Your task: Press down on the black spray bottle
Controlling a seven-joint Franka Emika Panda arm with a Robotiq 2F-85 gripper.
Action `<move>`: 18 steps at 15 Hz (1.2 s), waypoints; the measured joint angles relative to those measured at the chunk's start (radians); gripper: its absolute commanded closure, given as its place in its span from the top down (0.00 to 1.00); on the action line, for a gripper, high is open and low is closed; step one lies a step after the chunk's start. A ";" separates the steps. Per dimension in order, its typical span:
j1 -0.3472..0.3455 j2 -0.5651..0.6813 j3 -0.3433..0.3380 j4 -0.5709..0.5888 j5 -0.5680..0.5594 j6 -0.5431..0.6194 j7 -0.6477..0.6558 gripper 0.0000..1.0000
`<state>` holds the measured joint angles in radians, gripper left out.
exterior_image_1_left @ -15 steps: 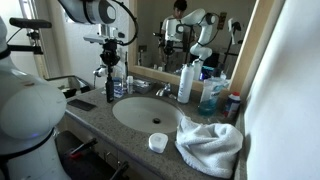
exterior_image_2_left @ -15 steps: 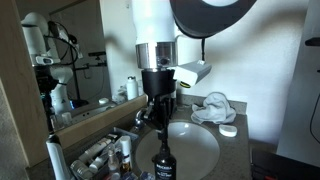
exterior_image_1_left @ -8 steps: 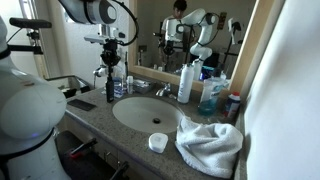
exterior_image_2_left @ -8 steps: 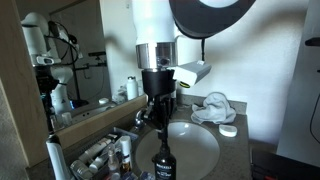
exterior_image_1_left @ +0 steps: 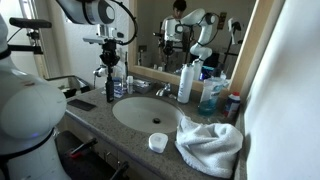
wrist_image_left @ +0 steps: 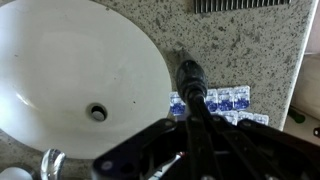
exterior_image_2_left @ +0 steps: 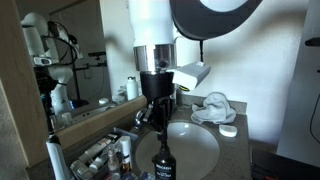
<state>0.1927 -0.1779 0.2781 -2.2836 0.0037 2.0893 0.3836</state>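
The black spray bottle (exterior_image_1_left: 108, 92) is small and slim and stands upright on the granite counter beside the sink basin (exterior_image_1_left: 145, 112). It also shows in an exterior view (exterior_image_2_left: 163, 162) and from above in the wrist view (wrist_image_left: 190, 72). My gripper (exterior_image_2_left: 161, 130) hangs straight above it with its fingers shut together, tips at the bottle's pump head. In the wrist view the closed fingers (wrist_image_left: 196, 102) point at the dark head. I cannot tell how hard the tips bear on it.
A tall white bottle with a white top (exterior_image_1_left: 186, 82), a translucent blue bottle (exterior_image_1_left: 209, 97) and a faucet (exterior_image_1_left: 163, 90) stand behind the basin. A white towel (exterior_image_1_left: 210, 140) and a small white lid (exterior_image_1_left: 157, 142) lie in front. Blue blister packs (wrist_image_left: 225, 100) lie beside the black bottle.
My gripper has not sunk any further toward the black bottle's head. Nothing has moved.
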 measured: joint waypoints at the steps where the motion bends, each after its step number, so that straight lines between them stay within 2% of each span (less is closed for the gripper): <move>1: 0.000 0.000 0.003 0.000 -0.007 0.000 0.007 0.05; 18: 0.001 0.016 0.011 0.007 -0.015 0.000 0.021 0.05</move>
<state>0.1940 -0.1622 0.2887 -2.2768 -0.0116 2.0890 0.4042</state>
